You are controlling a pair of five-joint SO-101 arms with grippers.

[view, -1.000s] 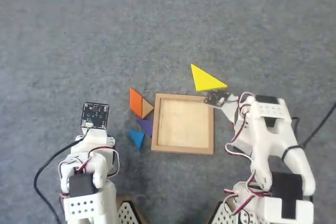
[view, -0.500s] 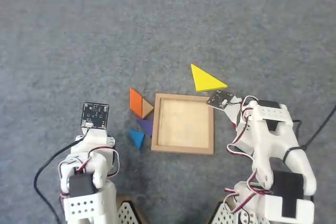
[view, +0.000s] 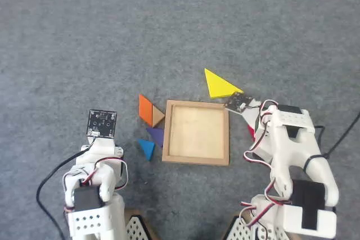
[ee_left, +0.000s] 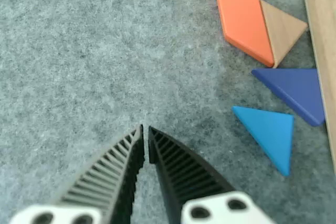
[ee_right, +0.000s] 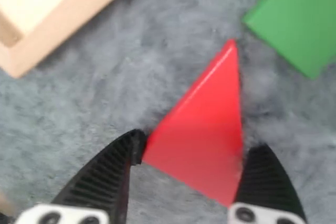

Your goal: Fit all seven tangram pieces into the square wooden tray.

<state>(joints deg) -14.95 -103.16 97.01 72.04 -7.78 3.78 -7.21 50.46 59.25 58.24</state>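
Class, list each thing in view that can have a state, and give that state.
Tray: empty.
Yellow triangle: loose on the mat.
Orange piece: loose, against the tan triangle.
Tan triangle: loose.
Dark blue triangle: loose.
Blue triangle: loose.
Green piece: loose.
Red triangle: flat on the mat.
Left gripper: shut, empty.
Right gripper: closed on the red triangle.

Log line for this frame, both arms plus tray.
right gripper: closed on red triangle | left gripper: shut, empty | tray: no pieces in yet
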